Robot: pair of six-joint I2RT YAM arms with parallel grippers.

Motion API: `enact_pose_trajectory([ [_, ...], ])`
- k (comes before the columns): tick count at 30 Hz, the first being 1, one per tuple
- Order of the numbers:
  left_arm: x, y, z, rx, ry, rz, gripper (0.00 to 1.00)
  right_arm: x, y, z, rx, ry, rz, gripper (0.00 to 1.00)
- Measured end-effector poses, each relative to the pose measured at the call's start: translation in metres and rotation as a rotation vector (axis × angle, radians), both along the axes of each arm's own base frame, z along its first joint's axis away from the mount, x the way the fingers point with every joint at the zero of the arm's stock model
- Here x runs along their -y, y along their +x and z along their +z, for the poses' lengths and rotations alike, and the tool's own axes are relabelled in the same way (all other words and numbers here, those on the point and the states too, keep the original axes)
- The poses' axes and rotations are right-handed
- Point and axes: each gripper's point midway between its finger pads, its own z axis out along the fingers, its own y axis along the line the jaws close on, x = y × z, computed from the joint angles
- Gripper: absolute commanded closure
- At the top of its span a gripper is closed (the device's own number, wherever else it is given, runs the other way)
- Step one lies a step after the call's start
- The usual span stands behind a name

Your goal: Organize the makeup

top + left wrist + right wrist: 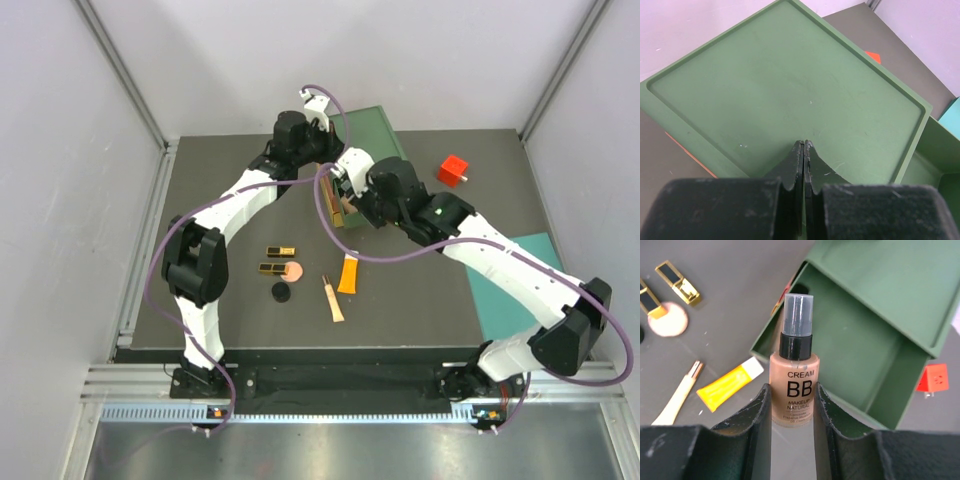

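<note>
Right gripper [792, 388] grips bottle [795, 365] by open drawer [855, 355]. Left gripper [804, 147] pinched shut, holds nothing, over box top [790, 90]. Cases [281, 251], compact [293, 270], disc [281, 292], tubes [347, 272] on table [420, 300], not put away yet.

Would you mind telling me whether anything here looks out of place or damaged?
Nothing looks spilled or broken; the held tan bottle looks intact. The red cube near the green drawer box is a stray non-cosmetic item, and the box's drawer stands open.
</note>
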Motion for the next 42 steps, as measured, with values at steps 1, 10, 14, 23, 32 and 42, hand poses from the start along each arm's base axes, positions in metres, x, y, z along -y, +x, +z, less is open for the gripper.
enact_pose_trajectory([
  [1,0.000,0.000,0.000,0.000,0.000,0.000,1.00,0.001,0.003,0.003,0.007,0.004,-0.005,0.95],
  [10,0.000,0.000,0.000,0.000,0.000,0.000,1.00,0.011,0.024,0.024,0.068,0.016,-0.041,0.93],
  [14,0.000,0.000,0.000,0.000,0.000,0.000,1.00,0.013,0.033,0.015,0.078,-0.037,-0.052,0.92],
  [23,0.000,0.000,0.000,0.000,0.000,-0.001,1.00,0.018,0.048,-0.009,0.087,-0.132,-0.090,0.75],
  [32,0.000,0.000,0.000,0.003,0.003,0.001,1.00,0.019,0.054,-0.006,0.118,-0.131,-0.106,0.24],
  [42,-0.001,0.001,0.001,0.008,0.010,0.006,1.00,0.020,0.057,0.004,0.132,-0.099,-0.145,0.20],
])
